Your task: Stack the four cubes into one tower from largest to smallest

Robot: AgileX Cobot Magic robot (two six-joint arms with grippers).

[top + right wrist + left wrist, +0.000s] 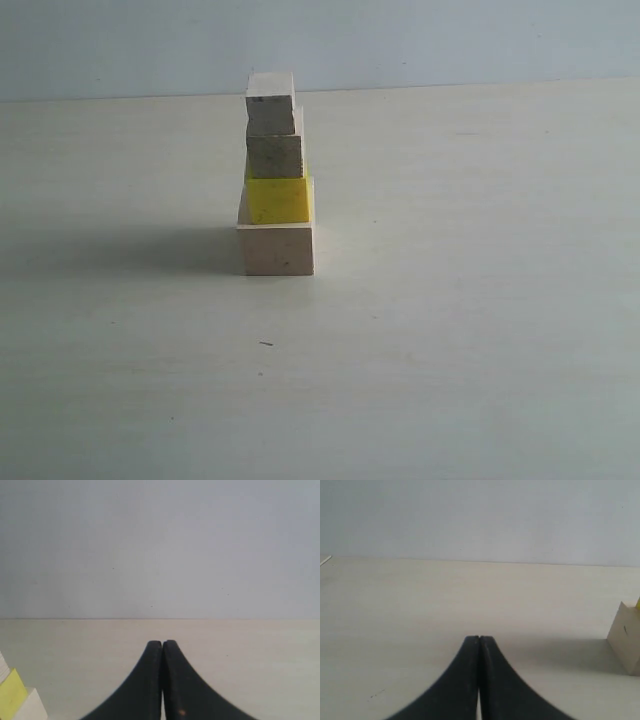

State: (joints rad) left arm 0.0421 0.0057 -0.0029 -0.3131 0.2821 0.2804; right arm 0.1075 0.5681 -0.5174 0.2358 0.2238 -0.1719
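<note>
Pale table (480,380): stacked bottom to top, large pale cube (278,250), yellow cube (279,200), wooden cube (275,156), top cube (271,103) (sitting a little left). Left gripper (479,639), right gripper (163,643): fingers pressed together, empty.

This looks like a plain robot test bench in a lab: a broad, pale cream, faintly wood-grained tabletop (480,350) stretches to the far edge, where a blank, flat pale blue-grey wall (450,40) rises.

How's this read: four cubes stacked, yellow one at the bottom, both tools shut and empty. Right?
No. Exterior view: the yellow cube sits second from bottom, on the large pale cube. Rest holds: four stacked, left tool and right tool shut, empty.
</note>
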